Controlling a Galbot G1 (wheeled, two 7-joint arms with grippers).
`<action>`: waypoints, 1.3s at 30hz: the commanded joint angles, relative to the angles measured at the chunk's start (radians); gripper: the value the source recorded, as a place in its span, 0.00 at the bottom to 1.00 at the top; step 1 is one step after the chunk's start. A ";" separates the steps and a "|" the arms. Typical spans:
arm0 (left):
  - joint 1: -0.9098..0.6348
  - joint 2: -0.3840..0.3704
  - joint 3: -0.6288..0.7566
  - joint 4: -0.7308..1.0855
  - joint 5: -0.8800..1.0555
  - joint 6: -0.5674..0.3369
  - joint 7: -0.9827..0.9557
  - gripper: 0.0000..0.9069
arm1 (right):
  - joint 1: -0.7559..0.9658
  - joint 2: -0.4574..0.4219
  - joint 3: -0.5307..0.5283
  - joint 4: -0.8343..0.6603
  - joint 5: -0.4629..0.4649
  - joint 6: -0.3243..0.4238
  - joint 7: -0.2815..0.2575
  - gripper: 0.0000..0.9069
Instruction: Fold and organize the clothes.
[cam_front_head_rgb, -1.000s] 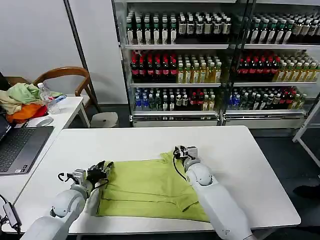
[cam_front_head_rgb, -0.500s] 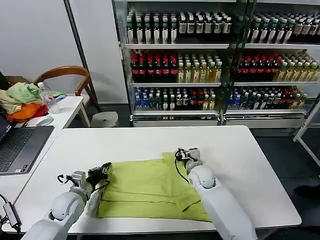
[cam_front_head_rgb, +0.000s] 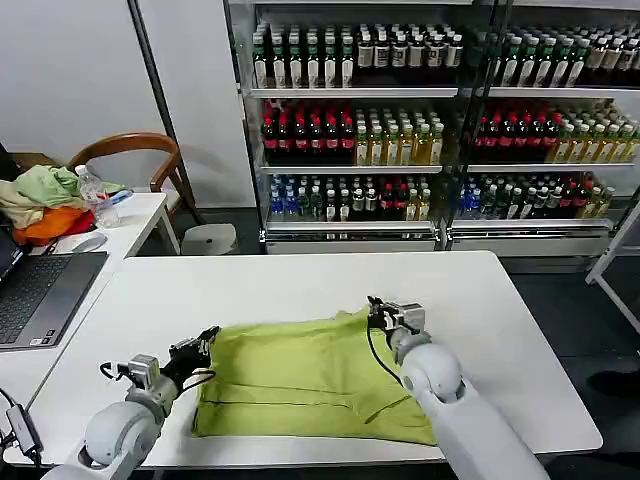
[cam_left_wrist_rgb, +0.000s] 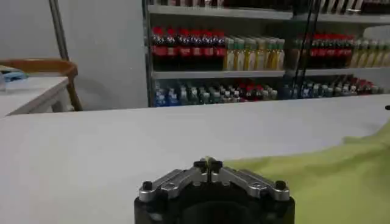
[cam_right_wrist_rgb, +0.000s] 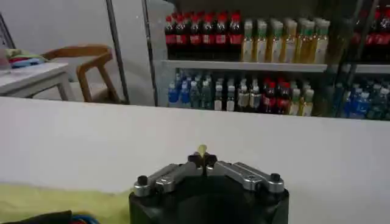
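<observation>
The clothes are one lime yellow-green shirt (cam_front_head_rgb: 300, 375), lying partly folded on the white table (cam_front_head_rgb: 300, 285), nearer the front edge. My left gripper (cam_front_head_rgb: 203, 343) is at the shirt's left edge, shut on the fabric. In the left wrist view a sliver of green shows between the closed tips of the left gripper (cam_left_wrist_rgb: 208, 163), and the shirt (cam_left_wrist_rgb: 341, 179) spreads off to one side. My right gripper (cam_front_head_rgb: 385, 314) holds the shirt's far right corner. In the right wrist view a green tip pokes out of the shut right gripper (cam_right_wrist_rgb: 202, 157).
A side table (cam_front_head_rgb: 140, 215) at the left carries a laptop (cam_front_head_rgb: 40, 295), a heap of pale green, beige and orange garments (cam_front_head_rgb: 45, 200) and a water bottle (cam_front_head_rgb: 92, 195). A wooden chair (cam_front_head_rgb: 135, 150) stands behind it. Drink shelves (cam_front_head_rgb: 400, 130) line the back wall.
Both grippers have shifted a little toward the front edge, the right one also to the right, pulling the shirt's far edge along. Both stay shut on the fabric.
</observation>
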 joint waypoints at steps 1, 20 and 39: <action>0.186 -0.002 -0.064 -0.135 0.032 -0.019 -0.003 0.06 | -0.231 -0.059 0.065 0.243 -0.017 0.003 0.003 0.00; 0.292 -0.026 -0.142 -0.208 0.073 0.003 -0.016 0.06 | -0.356 -0.089 0.109 0.284 -0.105 0.037 -0.007 0.00; 0.279 -0.033 -0.064 -0.165 0.178 0.048 -0.041 0.96 | -0.391 -0.086 0.122 0.257 -0.175 0.053 -0.041 0.00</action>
